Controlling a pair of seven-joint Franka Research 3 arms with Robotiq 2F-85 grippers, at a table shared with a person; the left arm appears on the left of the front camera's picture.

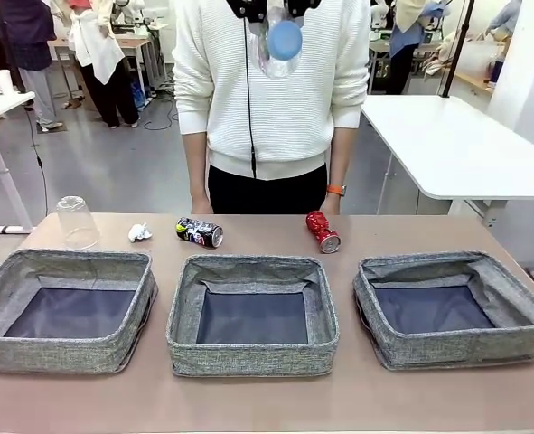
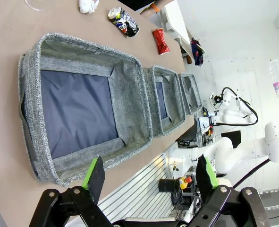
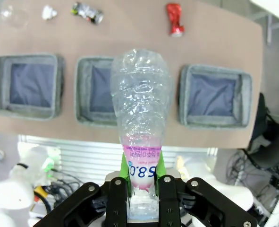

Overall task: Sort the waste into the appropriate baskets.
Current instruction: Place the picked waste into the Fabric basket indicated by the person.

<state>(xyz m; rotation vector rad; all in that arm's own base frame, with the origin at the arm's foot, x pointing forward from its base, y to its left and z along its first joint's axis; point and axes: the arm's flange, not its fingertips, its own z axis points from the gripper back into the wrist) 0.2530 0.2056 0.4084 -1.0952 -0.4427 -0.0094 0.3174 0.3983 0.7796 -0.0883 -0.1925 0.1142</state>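
My right gripper (image 3: 141, 187) is shut on the clear plastic bottle (image 3: 140, 104) at its pink label, holding it high above the table; the front view has the bottle (image 1: 280, 41) at the top, blue cap toward the camera. Three grey baskets stand in a row: left (image 1: 68, 262), middle (image 1: 248, 268), right (image 1: 447, 266). Behind them lie a clear cup (image 1: 77, 221) upside down, a paper ball (image 1: 140, 232), a black can (image 1: 200, 232) and a crushed red can (image 1: 323, 231). My left gripper (image 2: 151, 175) is open, out of the front view.
A person in a white sweater (image 1: 267, 90) stands at the far edge, hands down by the table. A white table (image 1: 456, 145) stands at the back right. Bare tabletop (image 1: 267, 402) runs in front of the baskets.
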